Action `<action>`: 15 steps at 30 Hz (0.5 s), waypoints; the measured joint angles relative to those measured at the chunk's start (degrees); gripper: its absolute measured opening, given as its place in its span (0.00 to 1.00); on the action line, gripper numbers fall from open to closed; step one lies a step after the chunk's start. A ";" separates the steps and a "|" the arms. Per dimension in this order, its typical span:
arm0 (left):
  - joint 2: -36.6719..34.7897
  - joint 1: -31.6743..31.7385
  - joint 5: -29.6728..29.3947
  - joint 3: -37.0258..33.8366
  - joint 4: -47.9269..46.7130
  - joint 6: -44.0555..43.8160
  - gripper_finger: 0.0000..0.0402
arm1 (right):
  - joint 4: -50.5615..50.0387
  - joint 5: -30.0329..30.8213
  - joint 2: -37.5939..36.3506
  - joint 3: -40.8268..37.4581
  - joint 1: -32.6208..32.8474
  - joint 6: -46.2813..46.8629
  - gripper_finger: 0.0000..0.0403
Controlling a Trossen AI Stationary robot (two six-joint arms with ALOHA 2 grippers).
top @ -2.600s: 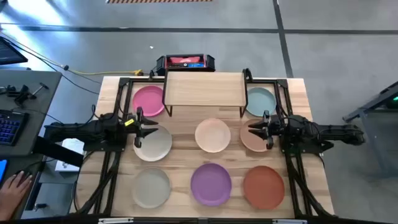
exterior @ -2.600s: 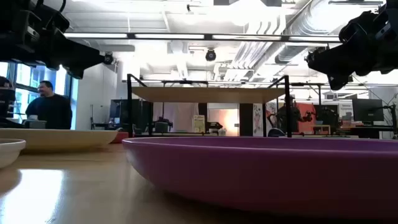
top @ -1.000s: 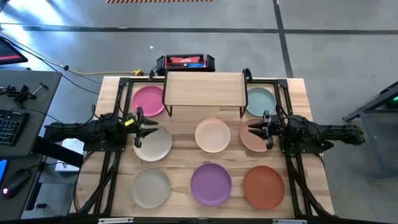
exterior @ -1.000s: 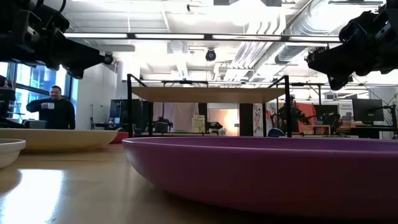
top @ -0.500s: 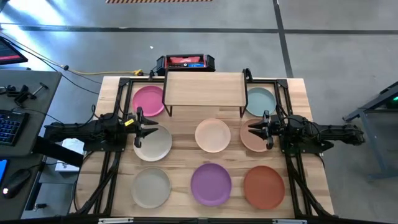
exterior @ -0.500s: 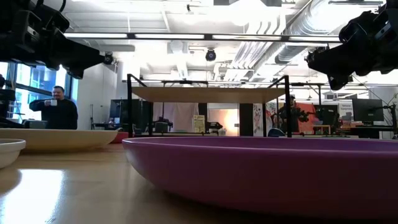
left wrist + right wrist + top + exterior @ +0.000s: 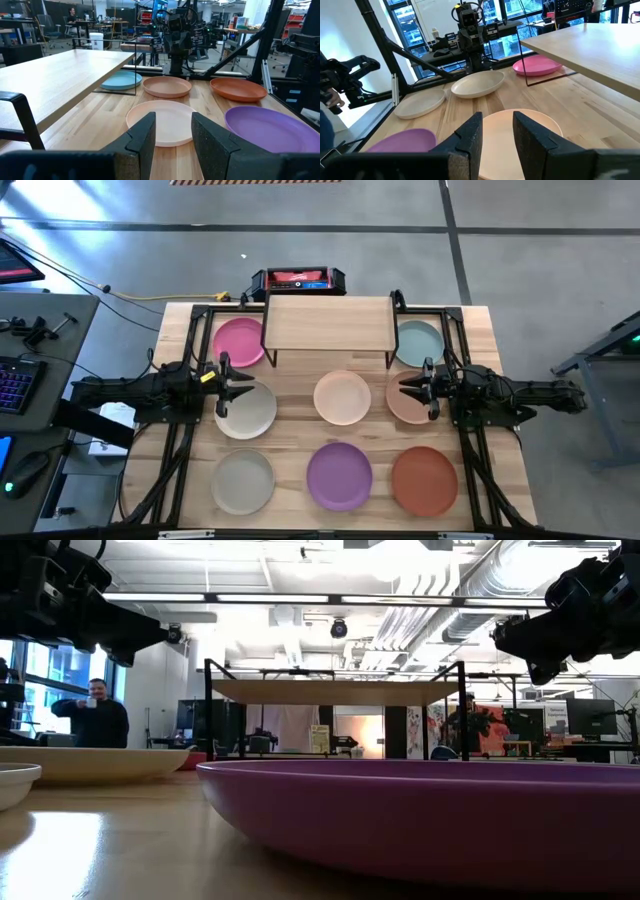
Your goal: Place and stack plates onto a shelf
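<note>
In the high view the light-wood shelf stands on black legs at the table's far middle, with nothing on it. Plates lie flat on the table: pink, teal, off-white, peach, tan, grey, purple, terracotta. My left gripper hovers open over the off-white plate's far rim, pointing right. My right gripper hovers open over the tan plate, pointing left. Both wrist views show a gap between the fingers, left and right.
A red-and-black box sits beyond the table's far edge. Black frame rails run along both table sides. The pink and teal plates lie partly under the shelf's ends. A desk with a keyboard stands to the left. A person stands in the room behind.
</note>
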 joint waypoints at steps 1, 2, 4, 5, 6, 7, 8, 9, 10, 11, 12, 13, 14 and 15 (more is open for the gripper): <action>0.00 0.01 -0.01 -0.01 -0.01 0.00 0.28 | 0.00 -0.01 0.01 0.00 -0.01 0.00 0.23; 0.01 0.02 0.01 0.01 -0.02 0.00 0.28 | 0.01 0.00 0.00 0.00 -0.01 0.00 0.23; 0.01 0.00 -0.01 0.01 0.00 0.00 0.28 | 0.01 0.01 0.01 0.00 0.01 0.00 0.23; 0.01 0.00 -0.01 0.01 0.00 0.00 0.28 | -0.01 -0.01 0.01 0.00 0.01 0.00 0.23; 0.00 0.01 0.00 0.01 0.00 -0.02 0.28 | 0.01 -0.01 0.01 0.00 0.00 0.00 0.23; 0.01 0.00 -0.01 0.01 0.05 -0.18 0.28 | -0.01 -0.01 0.01 0.00 -0.01 0.00 0.23; 0.01 0.01 -0.04 0.01 0.22 -0.44 0.28 | -0.01 0.01 -0.01 0.00 0.01 0.00 0.23; 0.00 0.00 -0.22 0.00 0.48 -0.47 0.28 | 0.01 -0.01 0.01 0.00 0.01 0.00 0.23; -0.01 0.00 -0.29 0.01 0.59 -0.57 0.28 | 0.01 0.00 0.01 0.00 0.01 0.00 0.23; -0.01 0.02 -0.31 0.01 0.70 -1.06 0.28 | 0.00 -0.01 0.00 0.00 -0.01 0.00 0.23; -0.01 0.00 -0.32 0.01 0.93 -1.90 0.28 | 0.00 0.00 0.00 0.00 0.01 0.00 0.23; -0.01 0.02 -0.46 0.01 1.29 -2.89 0.28 | 0.01 -0.01 0.00 0.00 -0.01 0.00 0.23; -0.01 0.00 -0.84 0.01 1.77 -3.93 0.28 | 0.00 0.00 0.01 0.00 -0.01 0.00 0.23; -0.01 0.00 -1.44 0.01 2.34 -4.98 0.28 | -0.01 -0.01 0.00 0.00 0.00 0.00 0.23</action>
